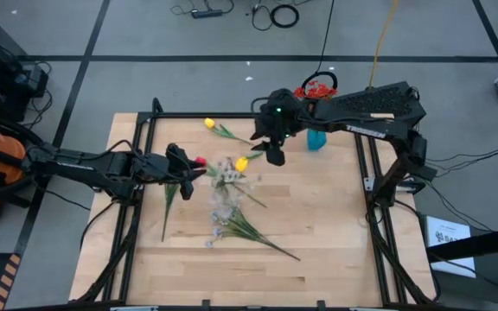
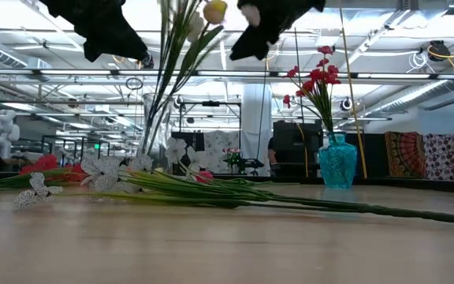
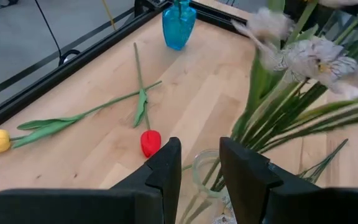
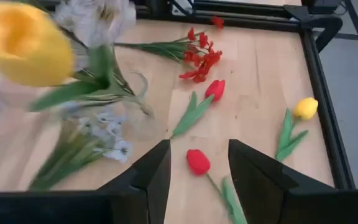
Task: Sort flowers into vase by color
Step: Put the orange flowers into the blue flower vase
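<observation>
A clear glass vase (image 2: 153, 126) stands mid-table holding white sprays (image 3: 319, 59) and a yellow tulip (image 1: 241, 163). The teal vase (image 1: 316, 139) stands near the far edge with red blossoms (image 2: 315, 79) in it. A yellow tulip (image 1: 209, 123), two red tulips (image 4: 215, 89) (image 4: 197, 162), a red cluster (image 4: 197, 53) and white sprays (image 1: 223, 220) lie flat on the wood. My left gripper (image 3: 201, 165) is open, raised just left of the glass vase. My right gripper (image 4: 199, 163) is open, raised just right of the upright yellow tulip.
A black frame rail (image 1: 232, 116) runs around the wooden table top (image 1: 318, 242). Long green stems (image 2: 306, 205) stretch across the table's middle toward its near right. The near part of the table has bare wood. Cables and gear lie on the floor beyond the far edge.
</observation>
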`<state>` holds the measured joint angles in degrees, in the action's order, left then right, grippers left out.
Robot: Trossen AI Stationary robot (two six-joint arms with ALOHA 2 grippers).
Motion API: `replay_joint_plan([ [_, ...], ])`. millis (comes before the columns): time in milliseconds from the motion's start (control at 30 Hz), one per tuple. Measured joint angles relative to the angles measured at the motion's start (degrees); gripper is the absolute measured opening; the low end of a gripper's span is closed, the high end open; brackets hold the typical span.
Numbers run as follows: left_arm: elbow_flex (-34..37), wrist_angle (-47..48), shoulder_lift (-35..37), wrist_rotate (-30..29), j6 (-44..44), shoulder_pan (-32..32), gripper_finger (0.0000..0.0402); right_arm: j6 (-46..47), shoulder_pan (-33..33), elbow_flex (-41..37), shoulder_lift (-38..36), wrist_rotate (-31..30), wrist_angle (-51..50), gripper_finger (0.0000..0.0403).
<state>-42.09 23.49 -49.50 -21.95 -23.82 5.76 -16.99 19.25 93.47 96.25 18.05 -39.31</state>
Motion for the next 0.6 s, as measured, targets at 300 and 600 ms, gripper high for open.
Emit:
replay_joint_plan([
  [300,0.0,5.32,0.24,-8.48,-12.17,-0.04,0.0116,10.59,0.3,-0.03,-3.12,-7.68,-17.73,0.0153],
  [600,-0.02,27.64,0.15,-5.43,-46.52,-0.24,0.0116,19.77,0.28,-7.66,-3.06,-7.81,-24.54,0.0153],
])
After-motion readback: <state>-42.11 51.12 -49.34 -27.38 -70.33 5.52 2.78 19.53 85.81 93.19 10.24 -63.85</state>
